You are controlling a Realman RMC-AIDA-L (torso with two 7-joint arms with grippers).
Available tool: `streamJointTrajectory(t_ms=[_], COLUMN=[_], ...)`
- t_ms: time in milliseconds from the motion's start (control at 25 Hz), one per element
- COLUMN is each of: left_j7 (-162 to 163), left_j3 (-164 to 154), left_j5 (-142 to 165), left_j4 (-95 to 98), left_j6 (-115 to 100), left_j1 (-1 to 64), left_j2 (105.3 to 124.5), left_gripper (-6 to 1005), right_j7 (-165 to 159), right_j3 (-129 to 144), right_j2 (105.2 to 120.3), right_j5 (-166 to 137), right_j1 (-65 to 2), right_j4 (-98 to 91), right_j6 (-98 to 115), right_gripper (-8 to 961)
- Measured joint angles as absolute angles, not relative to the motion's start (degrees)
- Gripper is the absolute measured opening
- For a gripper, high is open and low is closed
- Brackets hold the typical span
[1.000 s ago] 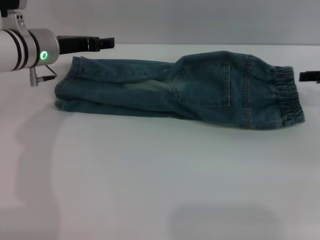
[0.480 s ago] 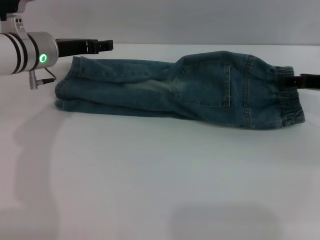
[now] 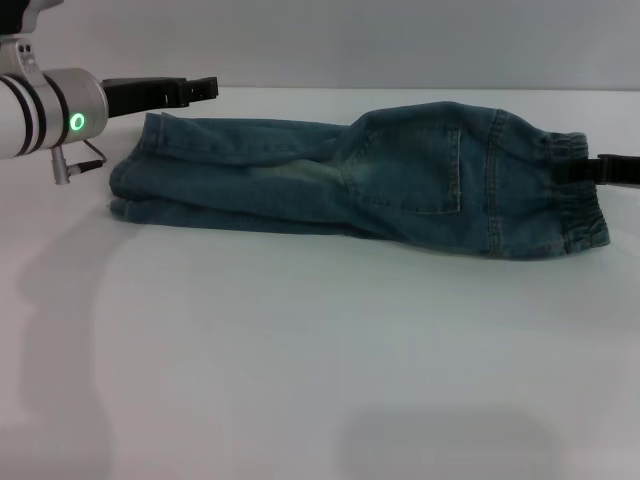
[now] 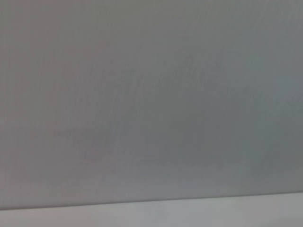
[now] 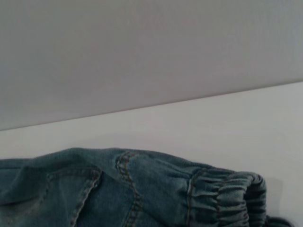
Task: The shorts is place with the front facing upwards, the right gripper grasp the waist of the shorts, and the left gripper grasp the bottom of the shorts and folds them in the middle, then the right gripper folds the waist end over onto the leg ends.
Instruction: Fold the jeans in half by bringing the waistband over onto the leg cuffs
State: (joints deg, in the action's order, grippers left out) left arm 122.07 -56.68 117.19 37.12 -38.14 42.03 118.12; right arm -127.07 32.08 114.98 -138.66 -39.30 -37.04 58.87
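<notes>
The blue-green denim shorts (image 3: pixel 400 175) lie folded lengthwise across the white table (image 3: pixel 300 350). The gathered waist (image 3: pixel 582 205) is at the right and the leg ends (image 3: pixel 130 185) at the left. My right gripper (image 3: pixel 565 171) reaches in from the right edge and sits at the far side of the waistband, touching or just over it. My left gripper (image 3: pixel 203 88) hovers just behind and above the leg ends, apart from the cloth. The right wrist view shows the waistband (image 5: pixel 227 196) and a stitched pocket (image 5: pixel 71 189) close up. The left wrist view shows only wall and a strip of table.
A plain grey wall (image 3: pixel 350 40) stands behind the table's far edge. The wide near half of the white table lies in front of the shorts. A soft shadow (image 3: pixel 60 300) of my left arm falls at the near left.
My right gripper has come in from the right edge to the waistband. My left gripper has drifted slightly left. The shorts have not moved.
</notes>
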Motion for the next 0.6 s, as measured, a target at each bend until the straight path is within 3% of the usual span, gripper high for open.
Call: streamJointTrajectory(t_ms=[600], left_j7=[120.57], left_j3=[-57.21], left_j5=[114.45], left_j4=[36.54], left_j6=[-38.93], left_j1=[41.21], left_j2=[118.21], left_gripper=[813], right_j7=[-125.51], right_j3=[32.17], right_j2=[116.6], right_j5=[-138.08], right_j1=[-40.6], right_j4=[-35.22], right_j6=[56.88], right_gripper=[571])
